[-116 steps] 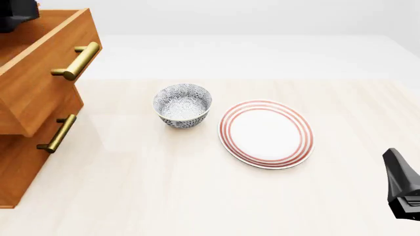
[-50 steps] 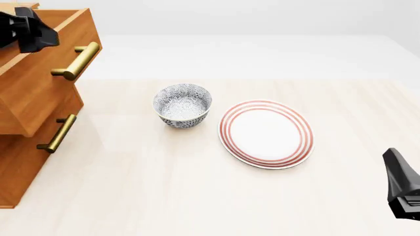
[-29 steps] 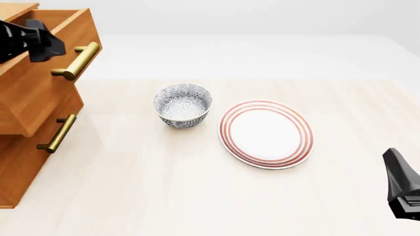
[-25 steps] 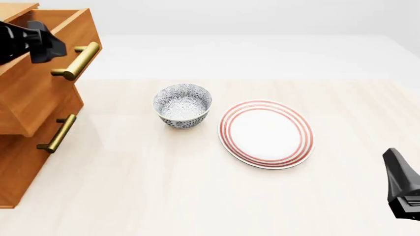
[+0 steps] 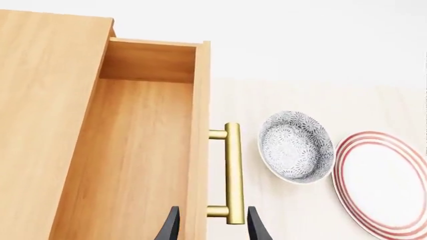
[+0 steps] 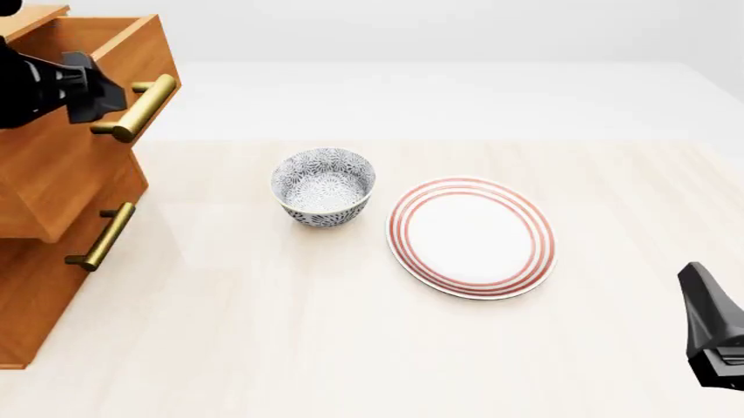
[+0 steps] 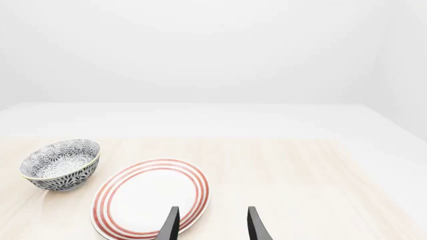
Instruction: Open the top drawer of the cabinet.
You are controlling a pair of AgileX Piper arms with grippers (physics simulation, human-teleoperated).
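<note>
The cabinet (image 6: 41, 296) stands at the table's left edge. Its top drawer (image 6: 70, 170) juts out over the lower drawers, brass handle (image 6: 139, 106) facing right. My left gripper (image 6: 103, 91) hovers over the drawer's front edge, just left of that handle. In the left wrist view the cabinet (image 5: 47, 100) shows from above and the top drawer (image 5: 140, 160) looks bare inside. There my left gripper (image 5: 210, 230) is open, its fingers on either side of the front panel and handle (image 5: 232, 172), gripping nothing. My right gripper (image 6: 700, 292) rests open at the front right.
A patterned blue-white bowl (image 6: 324, 185) and a red-ringed white plate (image 6: 471, 236) sit mid-table; both also show in the right wrist view, bowl (image 7: 61, 164) and plate (image 7: 150, 199). A lower drawer's handle (image 6: 103, 237) protrudes below the top drawer.
My left gripper has come down and to the right from the top-left corner toward the top drawer's handle. Drawer, bowl, plate and right arm have not moved.
</note>
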